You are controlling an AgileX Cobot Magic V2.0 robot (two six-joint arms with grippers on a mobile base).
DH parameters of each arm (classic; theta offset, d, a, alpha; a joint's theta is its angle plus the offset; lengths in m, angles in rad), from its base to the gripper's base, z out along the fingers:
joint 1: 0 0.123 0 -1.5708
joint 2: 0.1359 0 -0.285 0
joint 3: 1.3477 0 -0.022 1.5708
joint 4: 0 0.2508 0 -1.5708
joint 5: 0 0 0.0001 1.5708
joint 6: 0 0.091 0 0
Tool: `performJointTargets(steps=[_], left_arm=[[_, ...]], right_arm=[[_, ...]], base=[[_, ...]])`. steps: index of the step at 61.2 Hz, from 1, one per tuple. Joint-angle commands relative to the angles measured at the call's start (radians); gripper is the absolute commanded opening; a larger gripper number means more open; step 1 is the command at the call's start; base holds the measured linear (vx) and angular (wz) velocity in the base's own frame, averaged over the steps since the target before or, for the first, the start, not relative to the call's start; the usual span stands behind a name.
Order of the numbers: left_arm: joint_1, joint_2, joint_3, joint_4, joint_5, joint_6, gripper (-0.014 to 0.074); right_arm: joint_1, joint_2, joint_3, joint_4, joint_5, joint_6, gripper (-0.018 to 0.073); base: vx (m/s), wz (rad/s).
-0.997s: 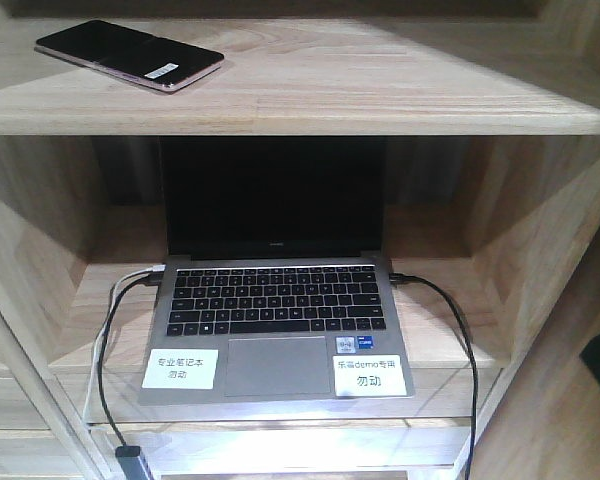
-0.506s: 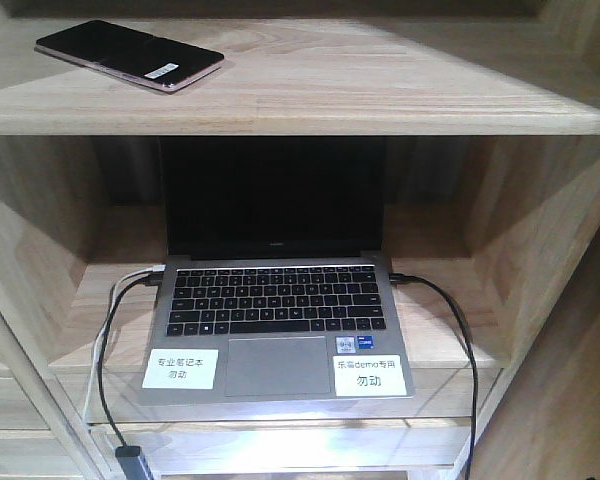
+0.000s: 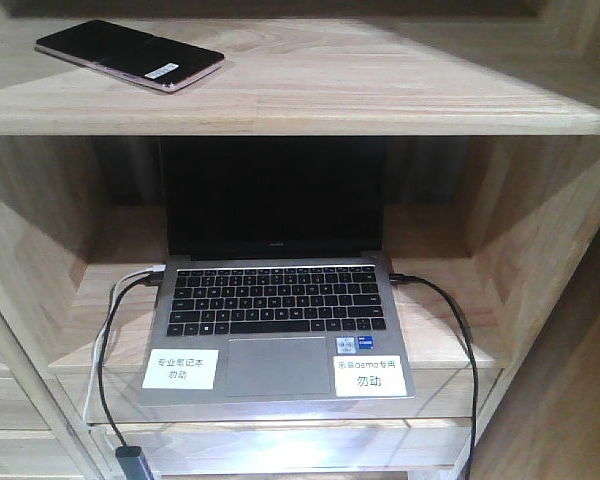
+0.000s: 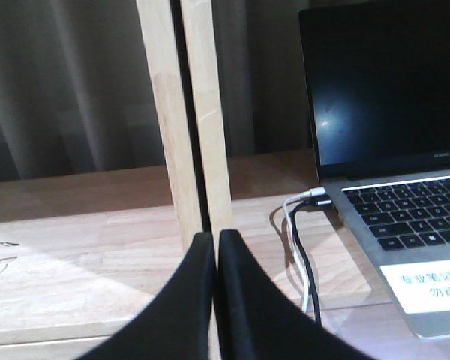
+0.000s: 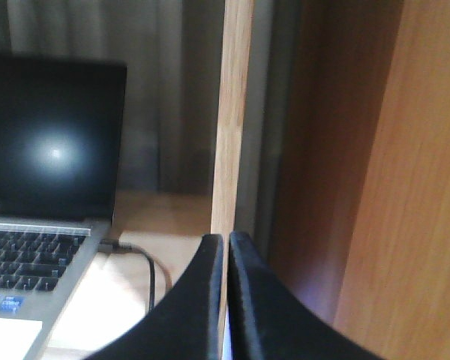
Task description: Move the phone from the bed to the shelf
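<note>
Phone (image 3: 130, 55): lay flat on the top board of the shelf (image 3: 380, 95), toward its left end, set at a slant to the board's front edge, dark face up, white sticker near its right end. Nothing touched it.

Laptop (image 3: 277, 300): stood open on the board below, screen dark, two white labels on the palm rest. A black cable (image 3: 455, 330) ran from its right side down over the front edge; a black and a white cable (image 4: 300, 247) left its left side.

Left gripper (image 4: 217, 240): black fingers pressed together with no gap between them, nothing held. It was at the level of the laptop board, in front of a pale upright post (image 4: 184, 112), with the laptop to its right.

Right gripper (image 5: 225, 244): fingers drawn together, only a hairline slit between them, nothing held. It faced another wooden upright (image 5: 232, 112), with the laptop to its left and a reddish-brown panel (image 5: 405, 187) to its right.

Neither gripper appeared in the front view.
</note>
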Motion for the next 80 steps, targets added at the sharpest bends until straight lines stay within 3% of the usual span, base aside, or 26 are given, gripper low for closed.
performJointTargets(steps=[1,80], left_arm=[[-0.002,-0.005,-0.026,-0.004,-0.072,-0.004,0.0001],[-0.002,-0.005,-0.026,-0.004,-0.072,-0.004,0.0001]], right_arm=[[-0.006,-0.012,0.008,-0.014,-0.067,-0.009,-0.0003],[-0.006,-0.012,0.008,-0.014,-0.065,-0.009,-0.0003]], base=[[0.00,0.00],[0.00,0.00]])
